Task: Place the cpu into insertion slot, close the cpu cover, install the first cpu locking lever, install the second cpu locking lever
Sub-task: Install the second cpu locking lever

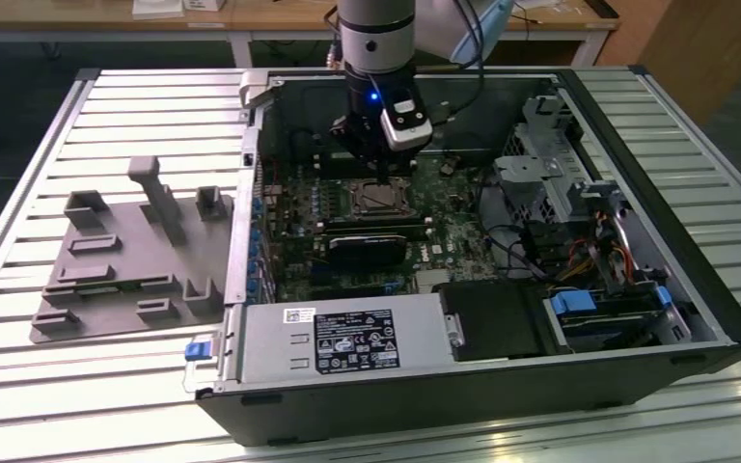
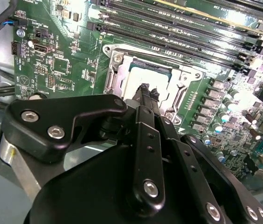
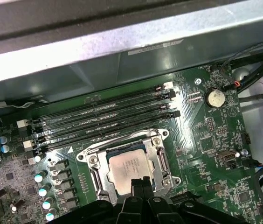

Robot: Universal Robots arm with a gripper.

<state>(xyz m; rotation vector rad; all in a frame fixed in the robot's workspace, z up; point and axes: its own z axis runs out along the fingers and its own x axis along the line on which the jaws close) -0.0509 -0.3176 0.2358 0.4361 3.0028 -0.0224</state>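
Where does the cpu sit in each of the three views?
Exterior view: the cpu lies mid-motherboard, just below the gripper.
First wrist view: cpu inside the cpu cover.
Second wrist view: cpu partly behind the gripper.
Shared landmark: the long memory slots beside it.

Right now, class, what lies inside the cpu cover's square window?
The cpu shows through the cpu cover, pale top up. The claw hides its near edge; the insertion slot beneath is covered.

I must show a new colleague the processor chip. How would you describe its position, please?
Look into the open black computer case, at the green circuit board. Beside the long black memory slots sits a silvery metal cover frame; the pale silvery square cpu lies within it, under the black gripper. No neighbour is flat, square and metallic.
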